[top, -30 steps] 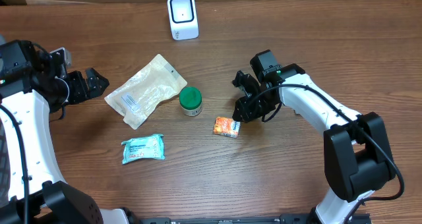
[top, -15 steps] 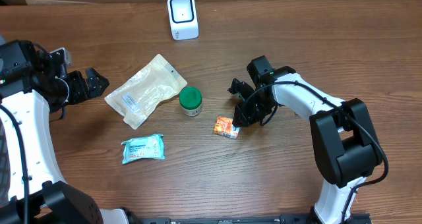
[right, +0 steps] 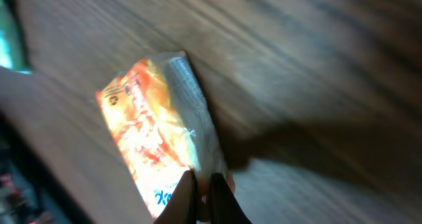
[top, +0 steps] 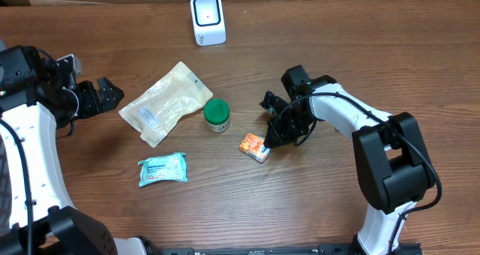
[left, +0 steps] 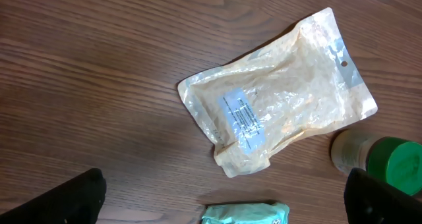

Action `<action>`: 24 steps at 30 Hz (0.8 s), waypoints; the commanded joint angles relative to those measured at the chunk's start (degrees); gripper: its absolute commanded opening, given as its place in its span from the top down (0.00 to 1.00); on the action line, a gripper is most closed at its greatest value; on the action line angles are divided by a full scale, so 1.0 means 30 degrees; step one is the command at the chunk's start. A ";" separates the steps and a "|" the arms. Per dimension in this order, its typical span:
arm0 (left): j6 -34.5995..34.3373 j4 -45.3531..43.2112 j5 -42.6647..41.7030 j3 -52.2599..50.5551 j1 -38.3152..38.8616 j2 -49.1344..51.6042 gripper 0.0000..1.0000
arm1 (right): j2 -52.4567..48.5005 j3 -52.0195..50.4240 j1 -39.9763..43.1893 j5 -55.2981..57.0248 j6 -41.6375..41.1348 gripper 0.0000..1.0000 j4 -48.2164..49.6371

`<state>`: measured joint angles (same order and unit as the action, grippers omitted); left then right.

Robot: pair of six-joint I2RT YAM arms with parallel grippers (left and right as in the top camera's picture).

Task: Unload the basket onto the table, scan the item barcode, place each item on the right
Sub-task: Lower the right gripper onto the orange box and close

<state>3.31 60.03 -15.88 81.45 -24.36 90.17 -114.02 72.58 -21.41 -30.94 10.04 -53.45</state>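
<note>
Right wrist view: your right gripper [right: 198, 199] pinches the orange packet [right: 151, 135], while the left gripper [top: 109, 95] stays spread. This looks like the pickup step, so next lift toward the scanner [top: 208, 19] at 11 o'clock.

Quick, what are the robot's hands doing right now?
Left gripper: open, empty.
Right gripper: shut, pinching the edge of the orange packet.

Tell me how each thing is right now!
Left pincer: open, empty.
Right pincer: shut on orange snack packet.
Clear plastic pouch: lying flat.
Green-lidded small jar: upright, lid on.
Teal wipes packet: lying flat.
White box-shaped scanner: standing upright.
</note>
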 commanded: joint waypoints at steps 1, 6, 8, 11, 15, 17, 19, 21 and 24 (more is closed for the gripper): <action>-0.0189 -0.0015 -0.0080 0.0015 0.0131 -0.0197 0.00 | -0.0066 0.0007 0.0015 -0.1596 -0.2193 0.96 0.0007; -0.0182 -0.0022 -0.0080 0.0015 0.0131 -0.0197 0.01 | 0.0219 0.0481 0.0860 -0.1617 -0.5931 0.96 0.0160; -0.0189 -0.0022 -0.0080 0.0015 0.0131 -0.0197 0.01 | 0.0481 0.0619 0.1370 -0.1668 -0.7031 0.96 0.0401; -0.0182 -0.0022 -0.0080 0.0015 0.0131 -0.0197 0.01 | 0.0852 0.0627 0.2208 -0.1603 -0.8327 0.96 0.0969; -0.0182 -0.0044 -0.0087 0.0015 0.0131 -0.0197 0.01 | 0.0903 0.0619 0.2863 -0.0350 -0.9690 0.96 0.1392; -0.0182 -0.0051 -0.0073 0.0015 0.0131 -0.0197 0.00 | 0.0903 0.0619 0.2878 0.0787 -1.0244 0.96 0.1515; -0.0182 -0.0044 -0.0080 0.0007 0.0131 -0.0197 0.00 | 0.0896 0.0612 0.2769 0.1821 -1.0746 0.96 0.1545; -0.0182 -0.0051 -0.0080 0.0015 0.0131 -0.0197 0.00 | 0.0896 0.0576 0.2623 0.2572 -1.1009 0.96 0.1530; -0.0182 -0.0044 -0.0080 0.0007 0.0131 -0.0197 0.00 | 0.0896 0.0546 0.2412 0.2834 -1.0994 0.94 0.1435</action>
<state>3.31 60.03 -15.88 81.45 -24.36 90.17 -113.60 72.99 -13.28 -26.28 -20.82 -49.08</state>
